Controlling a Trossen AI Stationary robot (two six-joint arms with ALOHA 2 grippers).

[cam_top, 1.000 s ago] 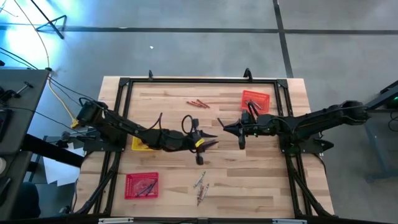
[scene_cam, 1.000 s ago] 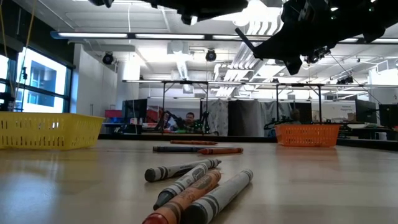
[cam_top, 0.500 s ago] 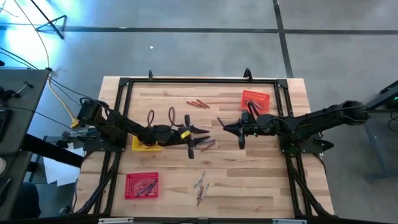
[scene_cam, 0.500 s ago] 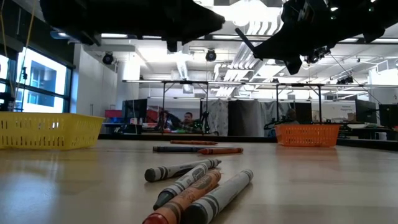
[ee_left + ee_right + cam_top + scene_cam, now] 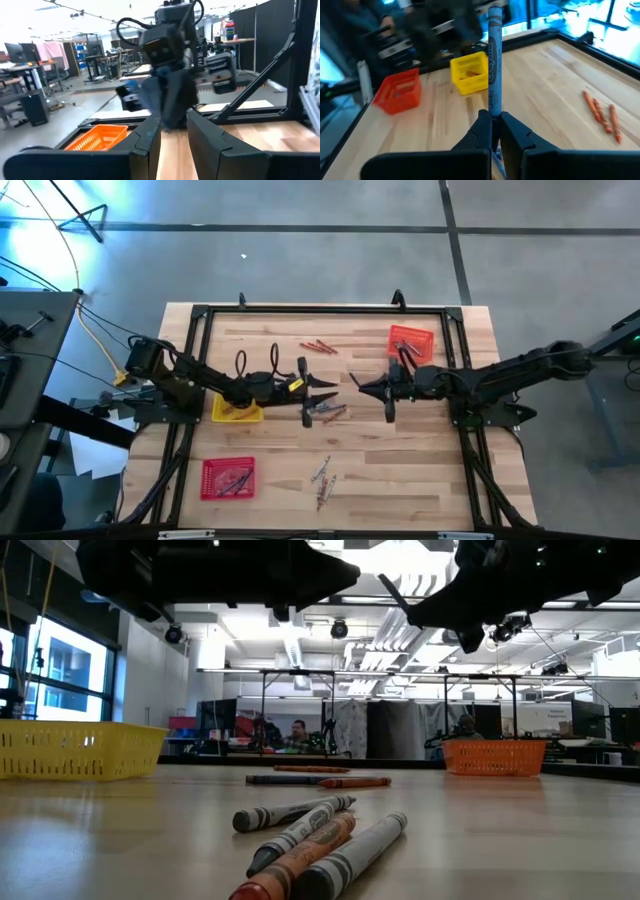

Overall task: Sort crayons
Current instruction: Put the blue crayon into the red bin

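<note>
Loose crayons lie on the wooden table in groups: red ones (image 5: 320, 347) at the far middle, a few (image 5: 328, 412) at the centre, and several (image 5: 322, 477) near the front edge, which fill the low view's foreground (image 5: 320, 840). My right gripper (image 5: 362, 384) hovers right of centre, shut on a grey-blue crayon (image 5: 493, 60). My left gripper (image 5: 332, 390) hangs above the centre group, facing the right gripper. It is open, with nothing between its fingers (image 5: 174, 145). My right gripper pinches the grey-blue crayon between its two fingers, close to one end (image 5: 493, 107). The fingers come roughly level from the table's right and lie across the crayon. The crayon's long free part sticks out past the fingertips, lifted clear of the table.
A yellow tray (image 5: 237, 410) sits at the left under my left arm, a red tray (image 5: 228, 477) at the near left, and an orange tray (image 5: 410, 342) at the far right. A black frame (image 5: 320, 308) runs around the table's edges. People sit in the room beyond.
My left gripper has drawn back toward the table's left and far edge and sunk a little. It has tipped up from slanting down to about level. My right gripper has kept still with its crayon.
</note>
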